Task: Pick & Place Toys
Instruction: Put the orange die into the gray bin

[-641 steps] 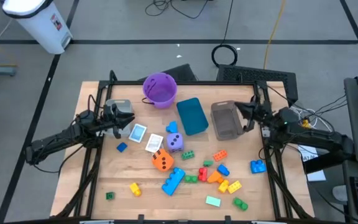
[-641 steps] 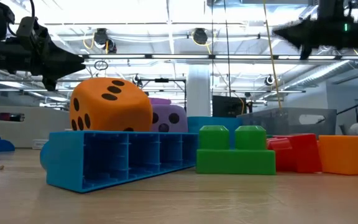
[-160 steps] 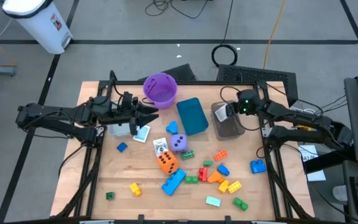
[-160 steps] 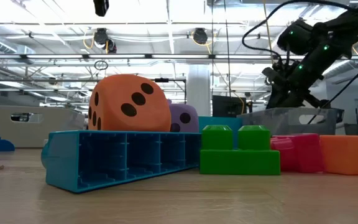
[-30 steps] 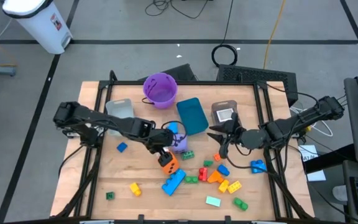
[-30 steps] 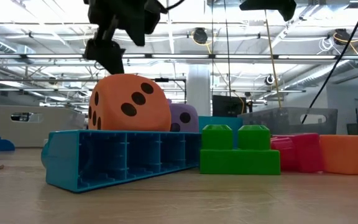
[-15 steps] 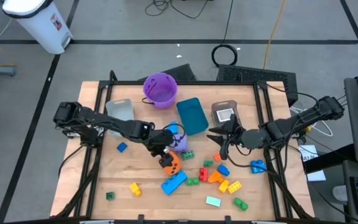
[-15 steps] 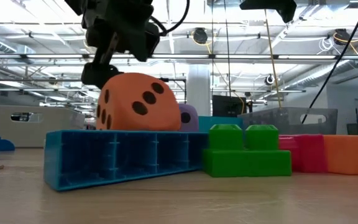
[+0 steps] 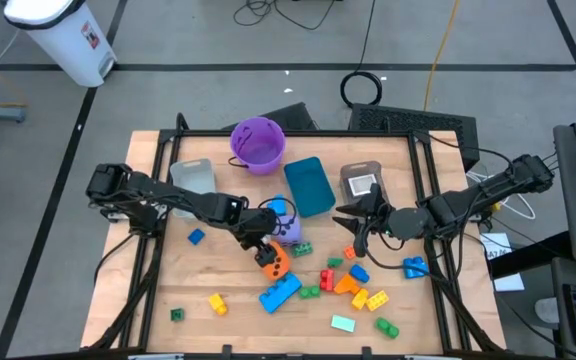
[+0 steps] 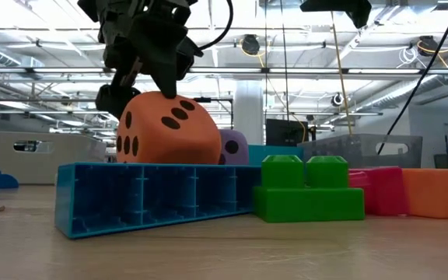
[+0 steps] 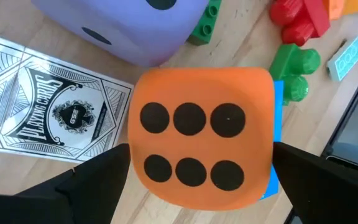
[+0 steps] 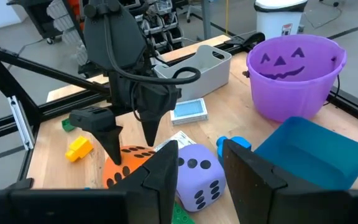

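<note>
The orange die (image 11: 201, 146) sits on the table beside the purple die (image 11: 142, 25) and a picture card (image 11: 48, 102). In the low view it stands tilted behind the long blue brick (image 10: 154, 198). My left gripper (image 9: 268, 250) is open and reaches down over the orange die (image 9: 274, 262), one finger on each side. My right gripper (image 9: 353, 228) hovers open over the table's right half, with nothing between its fingers (image 12: 160, 180). Small bricks (image 9: 353, 285) lie scattered toward the near edge. My left gripper has its two open fingers against opposite sides of the orange die (image 11: 132, 168), just under the six-dot face. The fingers (image 10: 113, 97) slant down from above and from the table's left. The die stays on the table, tipped a little.
At the far side stand the purple bucket (image 9: 258, 142), the teal bin (image 9: 310, 185), a grey bin (image 9: 363, 190) with a card inside and a pale bin (image 9: 193, 178). Green (image 10: 309, 190), red and orange bricks lie near the blue brick.
My left gripper has come down over the orange die, opening wide. The die has shifted a little toward the table's right and turned and tipped. The blue and green bricks in front of it have slid slightly. My right gripper has moved and partly opened.
</note>
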Tool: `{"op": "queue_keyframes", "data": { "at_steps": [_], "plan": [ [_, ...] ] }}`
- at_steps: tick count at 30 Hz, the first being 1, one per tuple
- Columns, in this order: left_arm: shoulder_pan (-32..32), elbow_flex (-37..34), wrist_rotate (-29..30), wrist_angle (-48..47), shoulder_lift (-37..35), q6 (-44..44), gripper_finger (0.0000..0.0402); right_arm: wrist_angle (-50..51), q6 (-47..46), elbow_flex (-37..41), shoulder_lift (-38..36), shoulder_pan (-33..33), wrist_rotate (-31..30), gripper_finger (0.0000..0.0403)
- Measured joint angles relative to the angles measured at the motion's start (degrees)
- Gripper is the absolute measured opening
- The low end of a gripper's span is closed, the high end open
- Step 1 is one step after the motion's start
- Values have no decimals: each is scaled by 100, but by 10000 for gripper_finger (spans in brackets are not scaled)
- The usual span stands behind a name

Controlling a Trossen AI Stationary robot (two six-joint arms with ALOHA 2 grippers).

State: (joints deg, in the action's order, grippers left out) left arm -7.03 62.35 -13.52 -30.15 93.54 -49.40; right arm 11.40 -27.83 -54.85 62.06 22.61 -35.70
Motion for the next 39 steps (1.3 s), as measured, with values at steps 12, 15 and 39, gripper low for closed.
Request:
{"op": "queue_keyframes", "data": {
  "at_steps": [12,15,39],
  "plan": [
    [-111,0,216,185,0,-70,395,2,44,0,0,0,0,118],
    [-224,0,217,179,0,-71,395,4,44,0,0,0,0,118],
    [-234,22,-155,618,341,-328,395,44,42,0,0,0,0,118]
  ]
}}
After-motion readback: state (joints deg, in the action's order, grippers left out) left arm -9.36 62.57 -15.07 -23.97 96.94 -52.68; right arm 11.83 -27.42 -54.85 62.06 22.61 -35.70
